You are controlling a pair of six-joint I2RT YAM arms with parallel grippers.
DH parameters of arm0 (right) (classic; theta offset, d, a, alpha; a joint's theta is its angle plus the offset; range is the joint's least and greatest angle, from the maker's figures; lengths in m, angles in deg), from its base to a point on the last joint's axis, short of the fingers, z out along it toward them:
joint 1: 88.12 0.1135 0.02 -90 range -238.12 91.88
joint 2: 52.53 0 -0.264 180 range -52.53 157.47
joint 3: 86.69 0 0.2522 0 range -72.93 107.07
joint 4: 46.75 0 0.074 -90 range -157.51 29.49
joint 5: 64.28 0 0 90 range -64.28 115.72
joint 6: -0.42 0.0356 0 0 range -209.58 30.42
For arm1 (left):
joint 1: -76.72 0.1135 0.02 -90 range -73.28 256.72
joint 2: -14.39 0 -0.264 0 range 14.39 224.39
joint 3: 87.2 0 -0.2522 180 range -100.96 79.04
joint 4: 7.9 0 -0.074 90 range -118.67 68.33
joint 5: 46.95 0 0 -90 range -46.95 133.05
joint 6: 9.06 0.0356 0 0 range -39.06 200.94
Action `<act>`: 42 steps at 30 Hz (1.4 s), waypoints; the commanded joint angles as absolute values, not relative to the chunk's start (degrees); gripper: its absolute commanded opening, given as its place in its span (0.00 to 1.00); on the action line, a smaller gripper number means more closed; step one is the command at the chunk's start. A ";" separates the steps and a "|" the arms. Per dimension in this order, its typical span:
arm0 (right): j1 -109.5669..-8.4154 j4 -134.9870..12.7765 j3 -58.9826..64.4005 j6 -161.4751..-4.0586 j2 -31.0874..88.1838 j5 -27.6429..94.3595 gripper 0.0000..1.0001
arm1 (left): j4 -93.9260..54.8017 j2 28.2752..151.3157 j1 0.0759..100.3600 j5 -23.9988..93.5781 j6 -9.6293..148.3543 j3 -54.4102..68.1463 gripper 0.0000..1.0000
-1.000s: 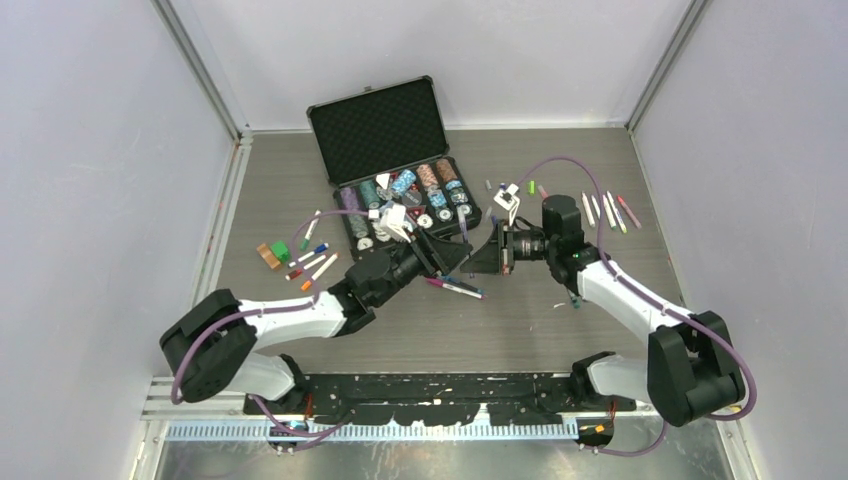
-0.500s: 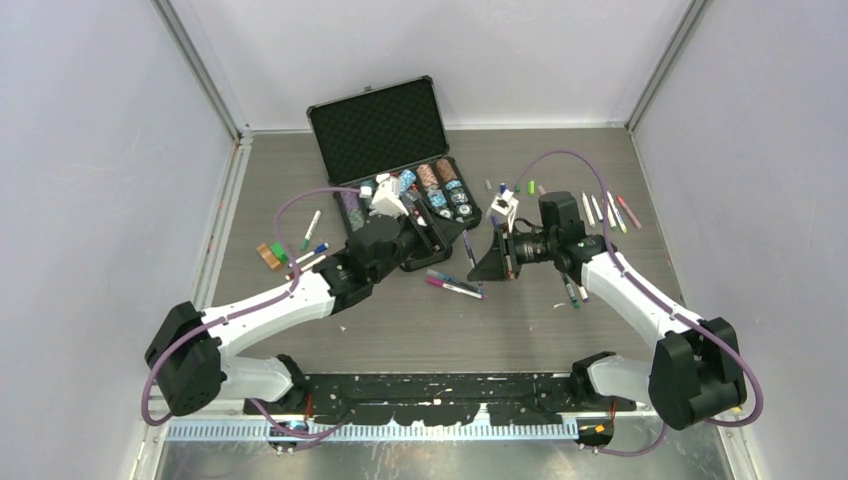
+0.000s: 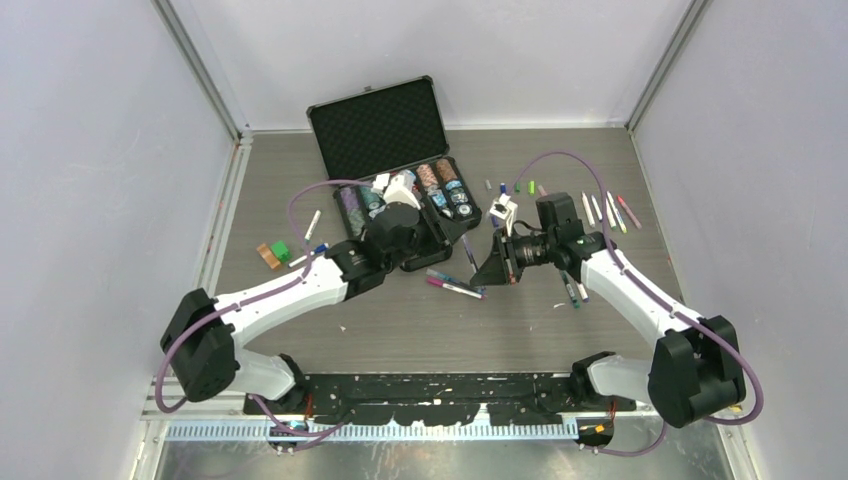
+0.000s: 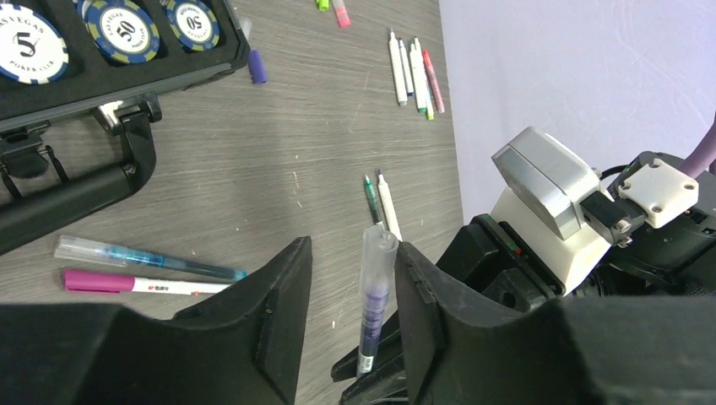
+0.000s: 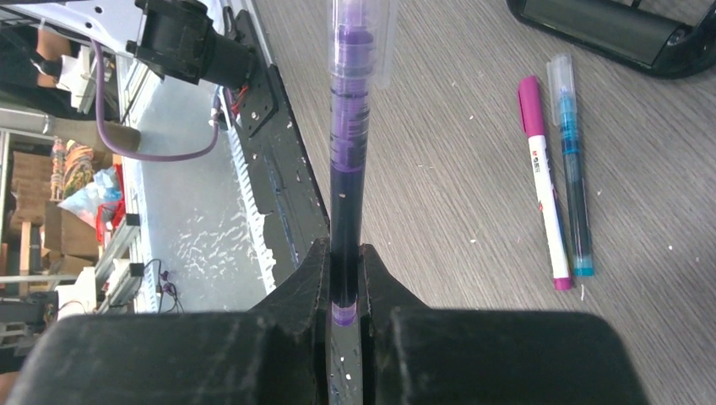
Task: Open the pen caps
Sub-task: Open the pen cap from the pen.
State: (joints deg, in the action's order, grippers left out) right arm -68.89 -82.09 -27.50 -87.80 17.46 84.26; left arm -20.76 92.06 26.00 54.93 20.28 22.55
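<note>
purple pen [image 5: 346, 169] clamped in right pincer [image 5: 344, 257]; left pincer [image 4: 350, 266] part-open, straddling clear cap [image 4: 377, 253], ungripped. cap to be pinched squarely, pulled along pen axis.

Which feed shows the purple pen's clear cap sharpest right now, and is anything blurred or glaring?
Left wrist view: clear cap crisp, evenly lit, no glare; left claw a dark mass with little detail. Right wrist view: purple pen sharp, right claw blurred up close. Top view: even light, cap too small to judge.
</note>
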 commanded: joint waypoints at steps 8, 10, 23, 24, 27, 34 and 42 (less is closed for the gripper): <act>-67.89 -83.35 -23.92 -91.59 18.79 83.09 0.00 | -21.96 95.68 26.18 52.11 20.23 18.88 0.20; -67.82 -83.62 -23.80 -91.69 18.83 82.71 0.00 | -21.98 96.12 26.18 51.73 19.81 18.82 0.19; -67.77 -84.48 -23.33 -92.22 18.87 82.23 0.00 | -22.67 99.06 26.18 49.73 21.83 17.28 0.25; -67.73 -84.51 -23.31 -92.22 18.92 82.23 0.00 | -22.55 99.30 26.18 49.58 21.81 17.25 0.24; -67.73 -84.50 -23.35 -92.31 19.00 82.24 0.01 | -22.27 98.93 26.18 50.06 22.03 17.41 0.15; -66.79 -86.37 -23.09 -94.19 20.07 81.01 0.00 | -24.10 95.20 26.25 57.59 22.63 17.85 0.00; -61.75 -94.04 -20.70 -101.50 23.42 77.20 0.00 | -18.15 87.35 31.02 69.54 27.30 20.36 0.00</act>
